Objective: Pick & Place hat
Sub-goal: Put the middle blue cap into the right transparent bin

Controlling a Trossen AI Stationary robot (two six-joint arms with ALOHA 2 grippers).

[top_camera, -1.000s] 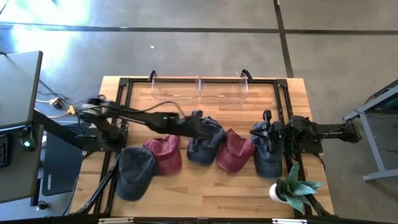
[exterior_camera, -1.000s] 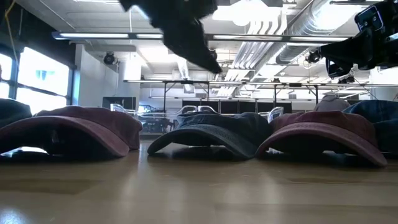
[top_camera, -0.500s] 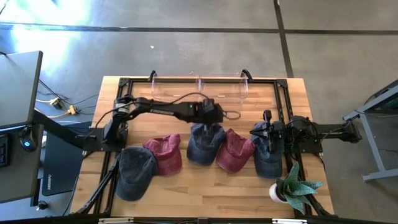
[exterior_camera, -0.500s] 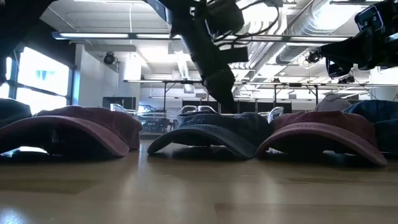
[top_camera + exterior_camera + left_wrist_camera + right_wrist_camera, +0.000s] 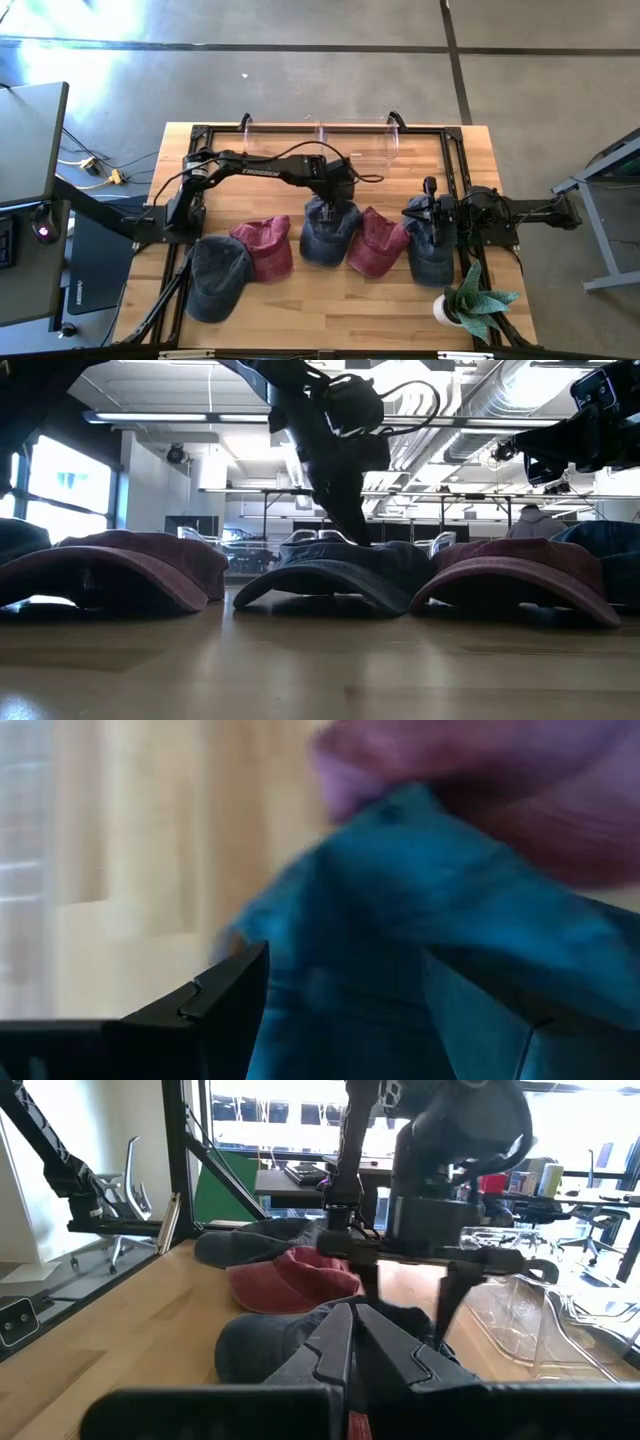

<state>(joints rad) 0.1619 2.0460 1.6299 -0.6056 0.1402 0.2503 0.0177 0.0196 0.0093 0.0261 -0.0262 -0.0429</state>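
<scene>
Several caps lie in a row, each resting on its brim and crown rim. The middle blue cap [image 5: 322,238] [image 5: 340,570] sits between two maroon caps [image 5: 265,247] [image 5: 378,242]. My left gripper [image 5: 330,198] [image 5: 345,532] reaches down to this cap's crown. It is open, and in the left wrist view [image 5: 340,980] blue cloth [image 5: 400,890] fills the gap between its fingers. My right gripper [image 5: 428,212] [image 5: 355,1330] waits shut above the rightmost blue cap [image 5: 432,255]. My left gripper comes at the middle blue cap from above, pointing down, with one finger [image 5: 225,1005] on each side of the crown's far part [image 5: 330,970]. The cap lies flat on the table. I cannot tell whether the fingers touch the cloth.
A dark grey cap [image 5: 215,275] lies at the row's left end. A clear plastic container [image 5: 320,140] stands along the table's far edge. A small potted plant [image 5: 470,300] stands at the near right corner. Bare wood shows along the near edge [image 5: 330,310].
My left gripper has come down from well above the table onto the crown of the middle blue cap, moving slightly toward the far edge on the way. The caps and my right arm have stayed in place.
</scene>
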